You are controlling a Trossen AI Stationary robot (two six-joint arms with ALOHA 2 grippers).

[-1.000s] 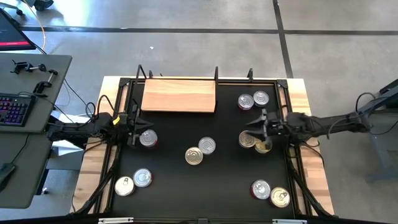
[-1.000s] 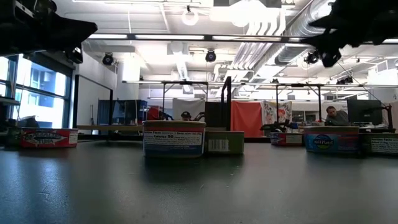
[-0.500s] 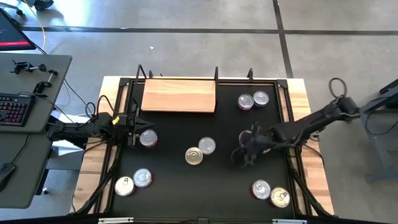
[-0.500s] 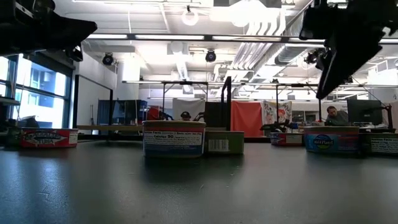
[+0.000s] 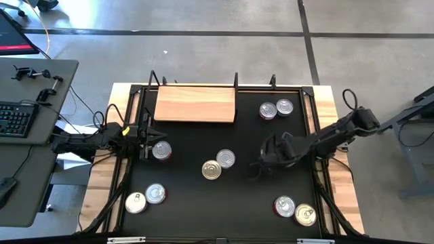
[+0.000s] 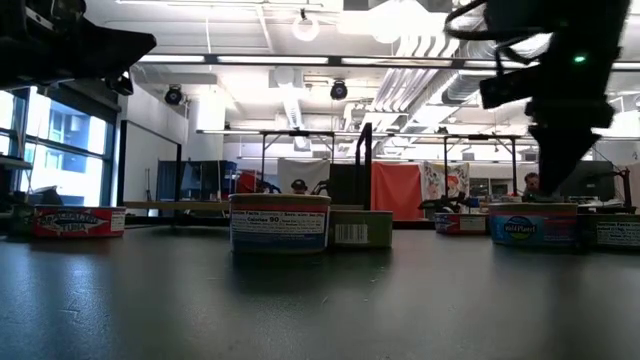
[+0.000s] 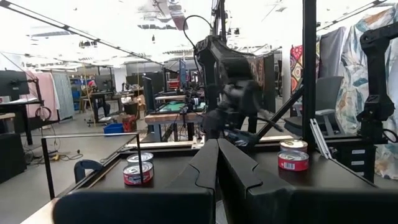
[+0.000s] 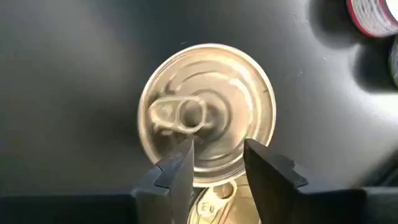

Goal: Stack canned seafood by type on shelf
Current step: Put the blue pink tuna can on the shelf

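So far we see the shelf (image 5: pixel 195 104) bare at twelve o'clock; our right gripper (image 8: pixel 214 163) hovers, narrowly parted, over a tin (image 8: pixel 206 112).

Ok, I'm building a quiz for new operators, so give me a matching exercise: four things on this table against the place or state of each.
Things:
1. shelf
2. left gripper
3. right gripper
4. middle two cans

Places or states:
A. fingers apart, over a gold lid
B. bare, nothing stacked on it
C. side by side in the centre
D. fingers shut, next to the upper left can

Pairs: 1-B, 2-D, 3-A, 4-C
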